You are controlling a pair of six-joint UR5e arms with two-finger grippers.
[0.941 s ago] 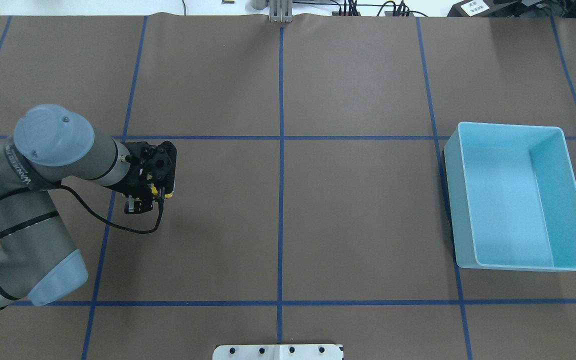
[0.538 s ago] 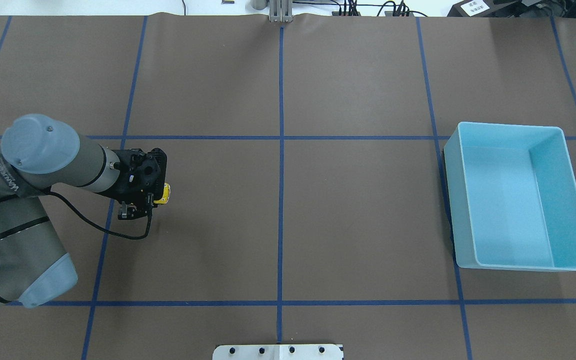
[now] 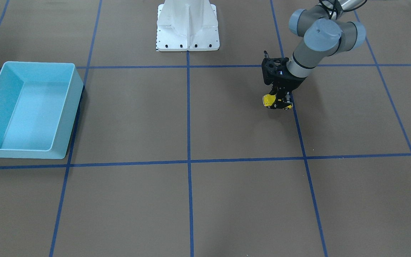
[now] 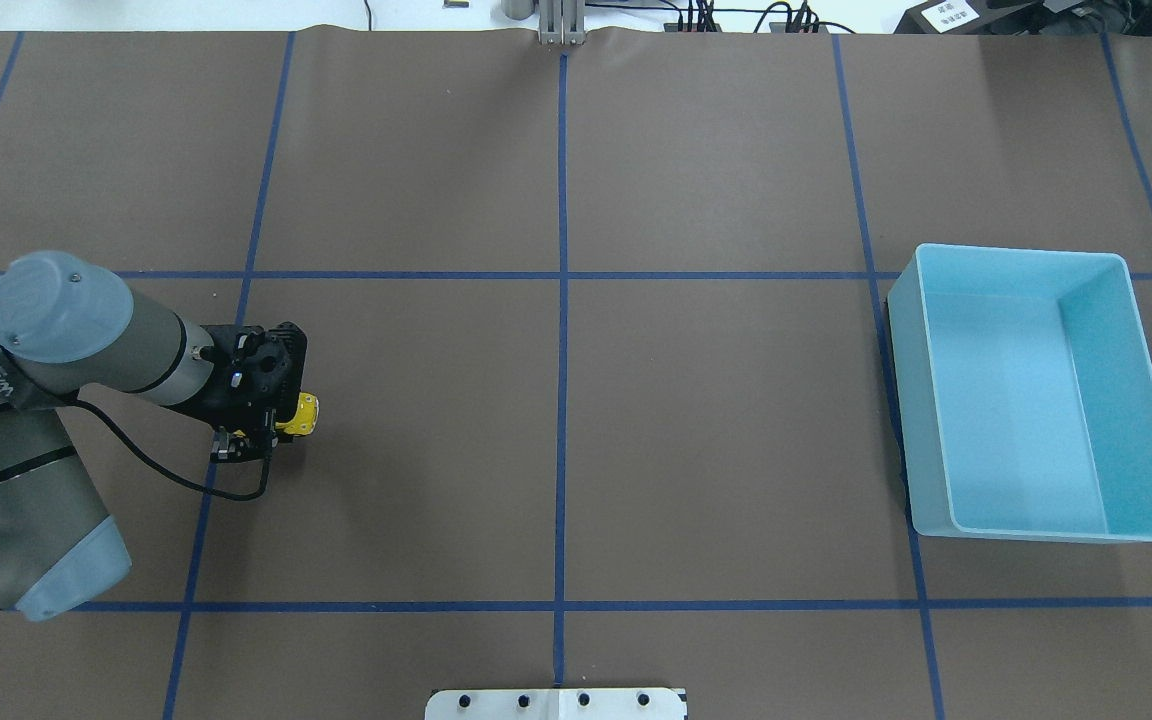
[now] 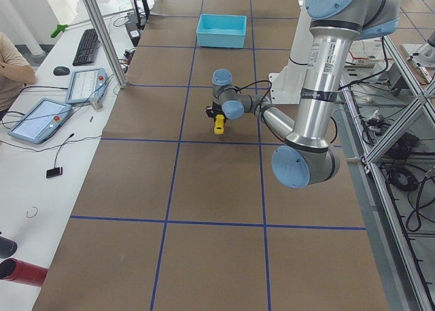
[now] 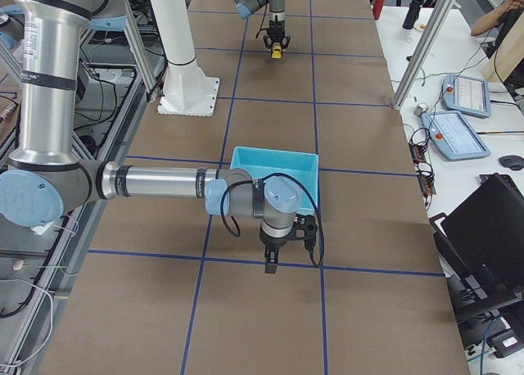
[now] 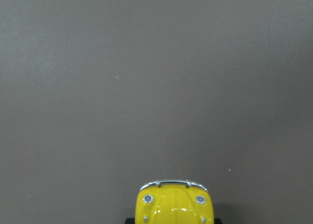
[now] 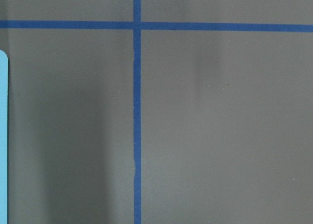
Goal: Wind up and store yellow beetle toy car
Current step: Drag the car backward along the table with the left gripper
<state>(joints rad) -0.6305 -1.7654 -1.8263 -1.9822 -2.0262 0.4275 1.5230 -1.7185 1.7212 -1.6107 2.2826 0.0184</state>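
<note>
One yellow beetle toy car point(image 7: 173, 205): glossy, silver-bumpered.

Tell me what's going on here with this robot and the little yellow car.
The left pincer is shut on the yellow beetle toy car, holding it low over the brown table on the robot's left side. Whether its wheels touch the table is unclear. The light blue bin sits empty at the far right end, so the car is not yet stored. The right pincer hangs beside that bin; I cannot tell whether it is open or shut.
</note>
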